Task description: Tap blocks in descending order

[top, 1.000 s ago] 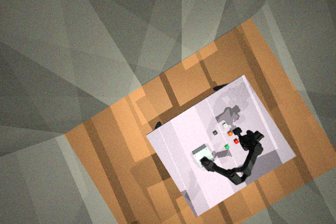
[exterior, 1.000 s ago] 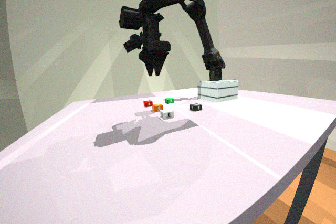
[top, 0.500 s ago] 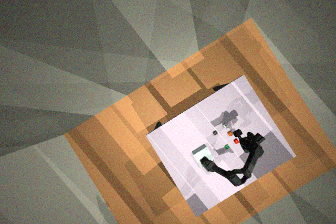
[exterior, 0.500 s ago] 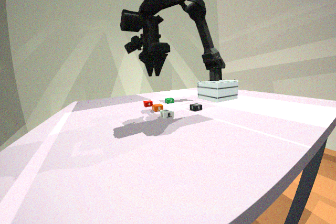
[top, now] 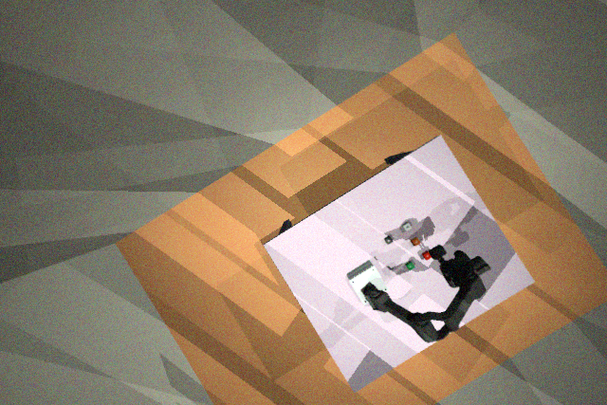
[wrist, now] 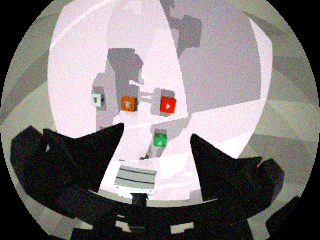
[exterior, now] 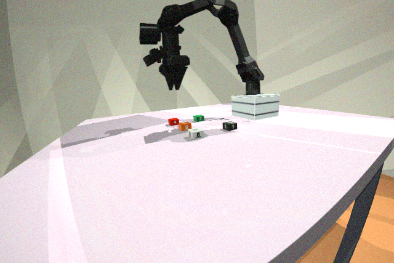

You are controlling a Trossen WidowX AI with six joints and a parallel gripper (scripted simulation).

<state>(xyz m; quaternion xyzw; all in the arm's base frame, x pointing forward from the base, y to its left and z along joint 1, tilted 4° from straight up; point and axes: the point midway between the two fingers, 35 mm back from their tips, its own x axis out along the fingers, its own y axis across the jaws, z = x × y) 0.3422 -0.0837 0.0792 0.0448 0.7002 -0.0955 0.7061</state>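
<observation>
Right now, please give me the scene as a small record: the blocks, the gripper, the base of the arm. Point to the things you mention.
block count: five
red block (top: 426,255) (exterior: 173,121) (wrist: 168,105): shows a 4
orange block (top: 415,241) (exterior: 184,126) (wrist: 128,104): beside red, digit unclear
white block (top: 407,226) (exterior: 195,133) (wrist: 97,99): nearest the exterior camera
green block (top: 410,266) (exterior: 198,117) (wrist: 160,140): digit unclear
black block (top: 388,239) (exterior: 229,125): apart from the others, digit unclear
gripper (exterior: 173,89) (wrist: 158,132): open, empty, raised above the table
contact: touching no block
arm base: on a pale box (top: 357,277) (exterior: 243,106) (wrist: 135,178)
</observation>
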